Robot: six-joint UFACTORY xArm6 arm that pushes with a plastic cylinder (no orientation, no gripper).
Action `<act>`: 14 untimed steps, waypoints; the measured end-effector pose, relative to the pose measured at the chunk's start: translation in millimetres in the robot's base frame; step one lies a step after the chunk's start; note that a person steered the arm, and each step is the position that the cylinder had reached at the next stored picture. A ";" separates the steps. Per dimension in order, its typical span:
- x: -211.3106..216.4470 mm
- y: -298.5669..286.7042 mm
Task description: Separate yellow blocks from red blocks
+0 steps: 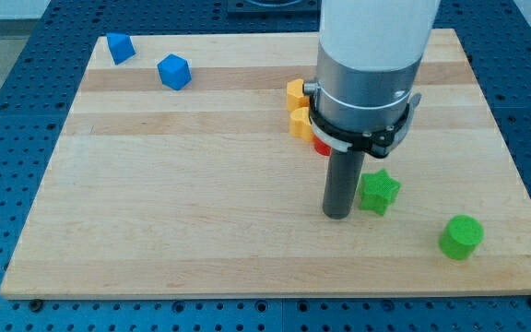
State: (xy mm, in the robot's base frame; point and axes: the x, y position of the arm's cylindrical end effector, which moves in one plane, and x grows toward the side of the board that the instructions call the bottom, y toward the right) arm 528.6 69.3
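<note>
Two yellow blocks sit near the board's middle top, one above the other, both partly hidden by the arm. A red block shows only as a sliver just below the lower yellow block, touching or nearly touching it; its shape cannot be made out. My tip rests on the board below the red block, just left of a green star block.
A green cylinder block stands at the lower right. A blue triangular block and a blue cube lie at the upper left, one near the corner and one to its right. The wooden board lies on a blue perforated table.
</note>
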 end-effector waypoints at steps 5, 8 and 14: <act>-6.9 -23.2; -71.8 -24.4; -143.0 -26.8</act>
State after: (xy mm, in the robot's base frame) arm 385.6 42.5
